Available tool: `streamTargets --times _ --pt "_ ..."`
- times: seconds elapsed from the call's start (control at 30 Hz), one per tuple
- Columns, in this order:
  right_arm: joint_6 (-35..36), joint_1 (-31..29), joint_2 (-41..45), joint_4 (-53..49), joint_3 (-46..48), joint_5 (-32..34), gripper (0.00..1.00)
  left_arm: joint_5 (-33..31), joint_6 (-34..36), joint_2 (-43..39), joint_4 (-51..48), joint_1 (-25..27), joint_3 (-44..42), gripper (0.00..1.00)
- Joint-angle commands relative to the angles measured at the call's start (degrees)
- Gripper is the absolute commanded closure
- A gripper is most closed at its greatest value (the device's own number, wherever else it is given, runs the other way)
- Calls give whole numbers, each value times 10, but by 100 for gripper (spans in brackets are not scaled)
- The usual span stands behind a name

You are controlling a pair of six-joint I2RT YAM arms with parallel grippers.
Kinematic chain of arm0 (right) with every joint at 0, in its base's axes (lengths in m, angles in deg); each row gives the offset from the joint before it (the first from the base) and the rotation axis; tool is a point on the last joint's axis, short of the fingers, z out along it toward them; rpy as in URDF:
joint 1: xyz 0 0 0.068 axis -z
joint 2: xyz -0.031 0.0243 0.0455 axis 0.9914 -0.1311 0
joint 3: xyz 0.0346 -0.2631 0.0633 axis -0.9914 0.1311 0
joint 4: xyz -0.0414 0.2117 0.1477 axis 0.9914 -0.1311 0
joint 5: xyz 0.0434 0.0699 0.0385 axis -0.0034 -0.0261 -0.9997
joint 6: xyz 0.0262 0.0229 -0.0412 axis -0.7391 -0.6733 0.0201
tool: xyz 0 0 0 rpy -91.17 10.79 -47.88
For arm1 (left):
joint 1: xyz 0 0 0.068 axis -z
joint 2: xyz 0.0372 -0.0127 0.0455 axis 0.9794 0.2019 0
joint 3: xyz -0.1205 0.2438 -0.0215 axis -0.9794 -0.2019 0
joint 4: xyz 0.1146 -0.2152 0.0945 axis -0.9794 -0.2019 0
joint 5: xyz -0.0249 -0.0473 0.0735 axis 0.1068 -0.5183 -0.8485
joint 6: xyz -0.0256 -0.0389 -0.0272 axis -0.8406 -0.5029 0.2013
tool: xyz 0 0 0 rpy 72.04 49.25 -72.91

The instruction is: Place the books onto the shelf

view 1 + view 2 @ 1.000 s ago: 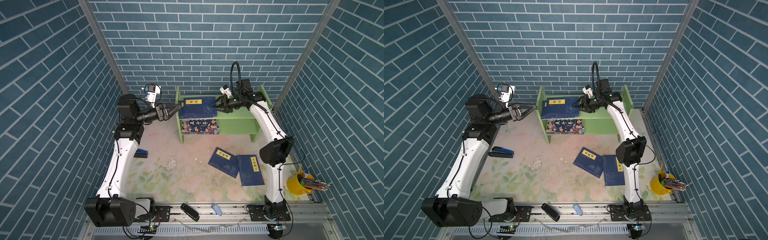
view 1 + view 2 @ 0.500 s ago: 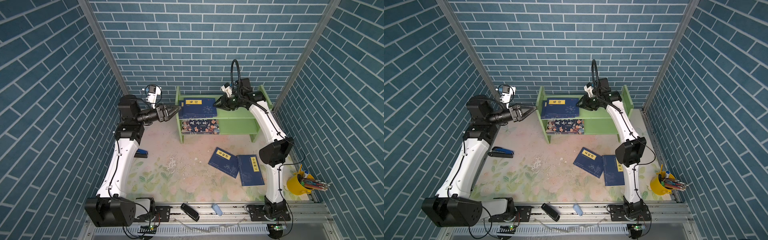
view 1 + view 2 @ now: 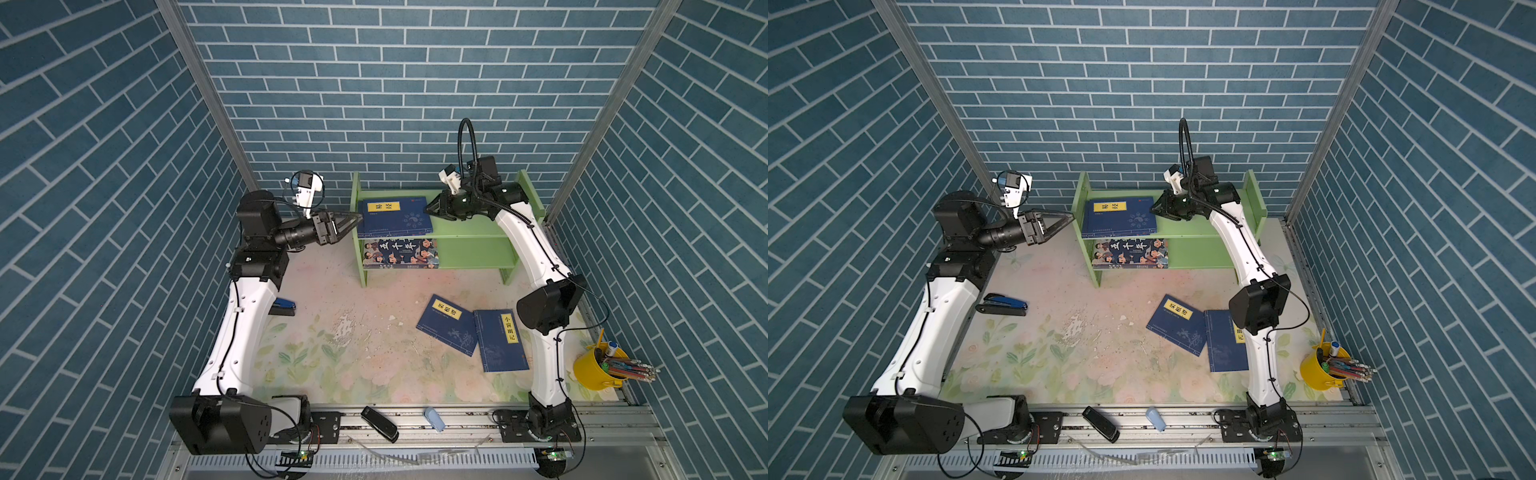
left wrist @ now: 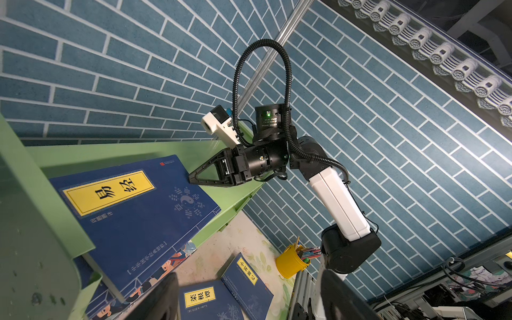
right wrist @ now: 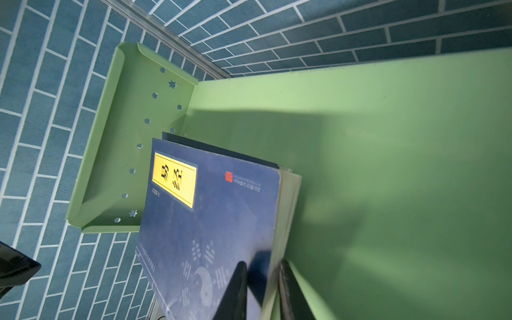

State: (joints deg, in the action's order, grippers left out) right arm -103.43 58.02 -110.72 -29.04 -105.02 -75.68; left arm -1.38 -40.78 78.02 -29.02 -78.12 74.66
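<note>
right claw (image 5: 261, 263) grip on book (image 5: 210, 210) unclear, stapler (image 3: 286, 306) half hidden

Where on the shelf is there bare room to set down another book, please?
Lower tier: bare from the cartoon book to the right side panel. Upper tier: bare right of the navy book, though the right gripper clamps that book's edge. Left halves are crowded.

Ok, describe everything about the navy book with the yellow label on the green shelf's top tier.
The navy book with a yellow label and yin-yang motif lies flat, cover up, on the light green shelf's top tier, near its holed side panel. The right gripper's fingers straddle its page edge; grip unclear.
</note>
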Motion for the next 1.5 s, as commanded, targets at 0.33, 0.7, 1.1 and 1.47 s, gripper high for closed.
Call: streamTargets --times 0.33,0.7,1.1,1.47 --pt "-17 -14 49 8 13 61 67 -183 251 -24 -186 -1 14 20" --pt "-41 -14 135 82 149 42 67 -230 361 -24 -160 19 -65 21" --pt "-44 -16 118 81 150 37 70 -263 398 -10 -118 60 -109 21" --pt "-44 -22 132 96 195 41 73 -295 380 7 -74 78 -119 23"
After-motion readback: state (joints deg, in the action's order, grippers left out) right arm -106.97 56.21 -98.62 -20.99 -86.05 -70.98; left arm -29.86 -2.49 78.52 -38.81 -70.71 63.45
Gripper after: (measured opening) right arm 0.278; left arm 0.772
